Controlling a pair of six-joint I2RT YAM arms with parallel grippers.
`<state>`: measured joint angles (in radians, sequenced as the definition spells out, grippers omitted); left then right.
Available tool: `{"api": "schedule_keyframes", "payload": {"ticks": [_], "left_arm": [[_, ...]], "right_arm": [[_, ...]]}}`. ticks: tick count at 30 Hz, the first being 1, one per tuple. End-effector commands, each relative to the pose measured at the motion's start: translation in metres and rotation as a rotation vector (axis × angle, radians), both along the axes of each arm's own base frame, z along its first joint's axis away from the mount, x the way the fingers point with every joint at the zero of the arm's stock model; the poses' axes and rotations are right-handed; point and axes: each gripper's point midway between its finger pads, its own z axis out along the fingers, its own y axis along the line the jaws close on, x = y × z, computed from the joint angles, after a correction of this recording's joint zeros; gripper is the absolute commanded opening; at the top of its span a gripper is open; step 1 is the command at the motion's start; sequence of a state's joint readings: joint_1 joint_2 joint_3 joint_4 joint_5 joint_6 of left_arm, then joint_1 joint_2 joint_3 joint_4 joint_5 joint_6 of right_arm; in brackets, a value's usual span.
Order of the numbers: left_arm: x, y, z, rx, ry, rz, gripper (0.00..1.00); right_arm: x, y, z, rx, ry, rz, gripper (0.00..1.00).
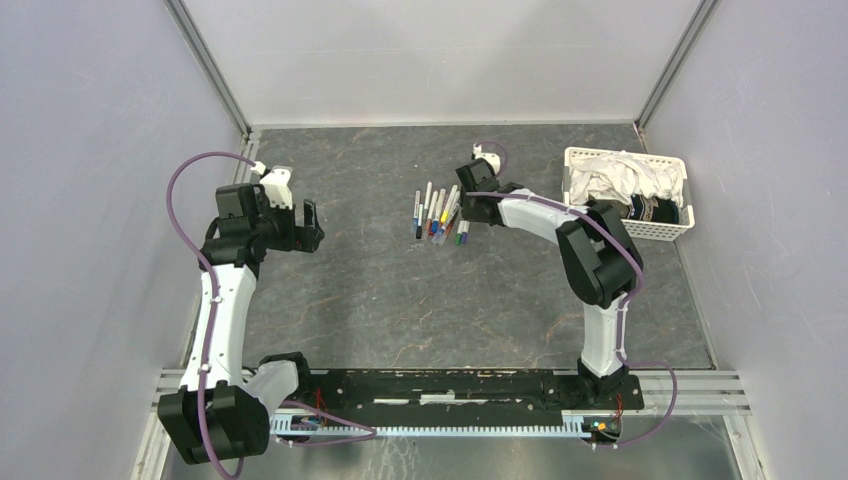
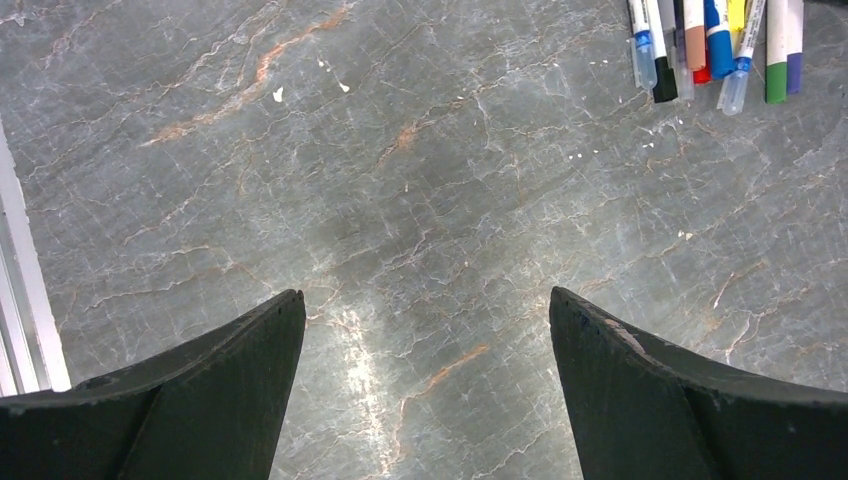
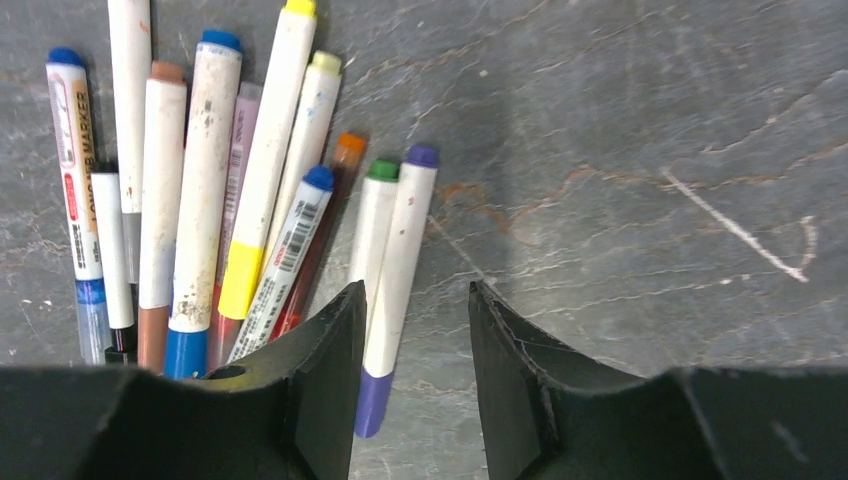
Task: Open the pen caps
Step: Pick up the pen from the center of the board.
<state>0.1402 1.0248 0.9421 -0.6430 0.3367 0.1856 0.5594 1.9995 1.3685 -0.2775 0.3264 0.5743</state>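
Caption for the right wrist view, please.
Right gripper, jaws apart, above the purple-ended pen at the edge of a pile of capped pens.

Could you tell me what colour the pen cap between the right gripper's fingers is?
Purple cap; right wrist view.

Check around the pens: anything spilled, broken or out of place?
Nothing broken or spilled. The pens lie in a loose overlapping heap with grubby barrels. A white cloth is bunched in the basket. A pale scratch marks the table.
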Motion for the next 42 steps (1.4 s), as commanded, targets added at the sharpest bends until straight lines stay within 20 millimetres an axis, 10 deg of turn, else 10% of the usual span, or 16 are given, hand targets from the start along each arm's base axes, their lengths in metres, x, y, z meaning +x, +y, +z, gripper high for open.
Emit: {"api": "schedule_keyframes", "payload": {"ticks": [1,28,42], "left_arm": [[-0.002,-0.003,0.007,0.014,-0.034,-0.048,0.97],[-0.003,-0.009,0.007,-0.002,-0.024,-0.082,0.97],[-0.007,-0.028,0.021,-0.074,-0.046,-0.169,1.00]], "right_arm": [[0.011,-0.012,0.031,0.062,-0.068,-0.011,0.47],[0.008,0.001,-0.018,0.010,0.043,0.016,0.38],[-0.005,-0.012,0.004,-0.078,-0.009,-0.042,0.00]]}}
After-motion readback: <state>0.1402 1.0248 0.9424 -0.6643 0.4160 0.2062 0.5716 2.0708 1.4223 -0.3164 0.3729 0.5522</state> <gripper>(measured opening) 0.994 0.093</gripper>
